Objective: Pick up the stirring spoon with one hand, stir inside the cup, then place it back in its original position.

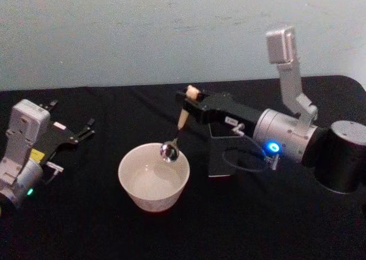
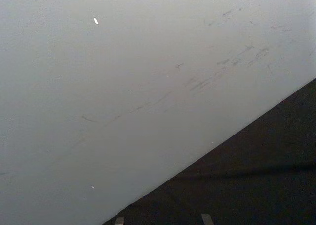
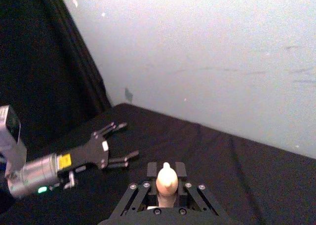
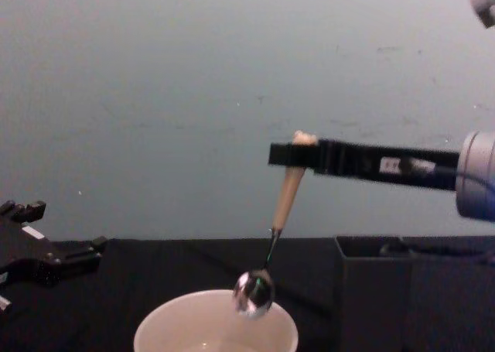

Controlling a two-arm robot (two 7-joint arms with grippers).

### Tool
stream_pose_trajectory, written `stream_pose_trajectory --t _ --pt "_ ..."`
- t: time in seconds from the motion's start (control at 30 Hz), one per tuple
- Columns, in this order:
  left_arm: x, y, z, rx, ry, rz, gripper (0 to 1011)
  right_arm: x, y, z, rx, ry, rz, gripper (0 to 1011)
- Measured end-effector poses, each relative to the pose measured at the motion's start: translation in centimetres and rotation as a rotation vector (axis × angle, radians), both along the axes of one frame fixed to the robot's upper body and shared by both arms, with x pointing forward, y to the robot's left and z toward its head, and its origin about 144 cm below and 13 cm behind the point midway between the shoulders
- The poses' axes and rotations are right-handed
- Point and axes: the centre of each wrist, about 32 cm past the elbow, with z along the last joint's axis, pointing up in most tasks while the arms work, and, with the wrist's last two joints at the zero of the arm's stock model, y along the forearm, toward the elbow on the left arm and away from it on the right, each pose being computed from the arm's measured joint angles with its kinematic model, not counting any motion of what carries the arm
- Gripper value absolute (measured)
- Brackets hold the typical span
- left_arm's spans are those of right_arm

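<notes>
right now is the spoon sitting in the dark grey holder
No, the jaws of the right gripper hold the stirring spoon with its bowl over the cup, apart from the holder.

Pale, faintly scuffed wall [image 1: 143, 31] behind a black, perhaps cloth-covered table [image 1: 86, 226].

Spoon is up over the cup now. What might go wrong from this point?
1. The right gripper pinches the stirring spoon only near the handle's top, and it hangs tilted; it may swing or slip while stirring.
2. Its bowl hangs close to the rim of the cup, so lowering could knock it.
3. The holder is narrow; a tilted spoon may catch its wall.
</notes>
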Motion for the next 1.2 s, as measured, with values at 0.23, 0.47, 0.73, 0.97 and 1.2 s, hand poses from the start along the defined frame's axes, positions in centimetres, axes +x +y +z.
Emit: stream_pose_trajectory --t 0.23,0.47,0.73,0.97,1.2 --pt "0.0 0.0 0.0 0.000 0.000 0.000 1001 0.5 -1.2 1.1 0.049 0.010 -0.044 215" --pt "0.0 0.0 0.0 0.000 0.000 0.000 1001 0.8 -2.9 2.2 0.103 0.010 -0.100 215" --pt "0.0 0.0 0.0 0.000 0.000 0.000 1001 0.3 -5.0 2.7 0.146 0.003 -0.124 215" --pt "0.0 0.0 0.0 0.000 0.000 0.000 1001 -0.3 -6.5 2.5 0.156 -0.006 -0.133 215" --pt "0.0 0.0 0.0 0.000 0.000 0.000 1001 -0.7 -7.9 2.0 0.166 -0.018 -0.151 215"
